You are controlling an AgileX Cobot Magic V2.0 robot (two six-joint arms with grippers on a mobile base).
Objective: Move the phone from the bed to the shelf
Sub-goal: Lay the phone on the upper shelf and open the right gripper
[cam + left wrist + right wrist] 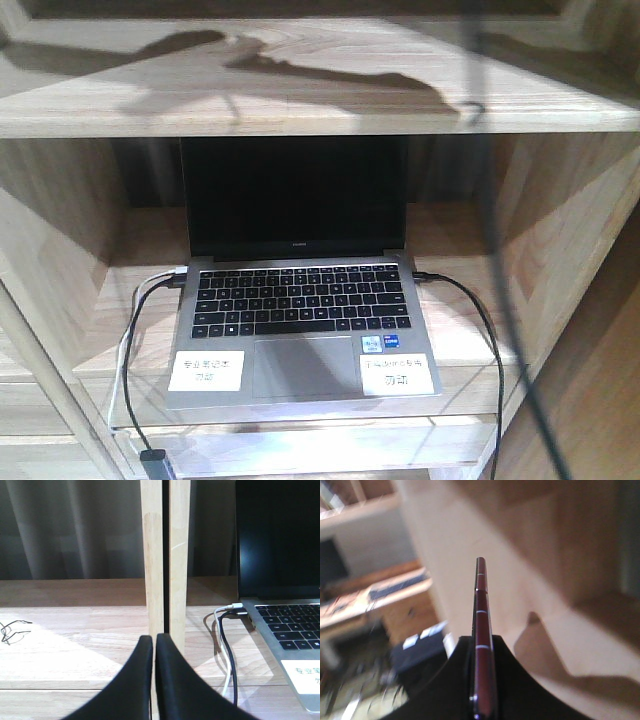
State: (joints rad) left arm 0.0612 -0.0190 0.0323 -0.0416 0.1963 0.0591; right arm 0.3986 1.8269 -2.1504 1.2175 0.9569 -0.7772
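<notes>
Right wrist view shows the right gripper (482,680) pinching the phone (481,625) edge-on, long axis pointing straight out from the fingers toward the blurred wooden shelf (470,535); the left gripper (154,645), fingers pressed together, holds nothing.

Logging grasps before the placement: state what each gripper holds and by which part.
The right gripper clamps the phone edge-on by its near end, the far end jutting forward. The left gripper is shut on nothing.

We see the laptop (300,290) filling most of the middle shelf (90,330), its cables (135,340) trailing at both sides. A thin dark wire lies on the board (75,630) left of the wooden uprights (165,555); the upper board (300,90) shows open.
</notes>
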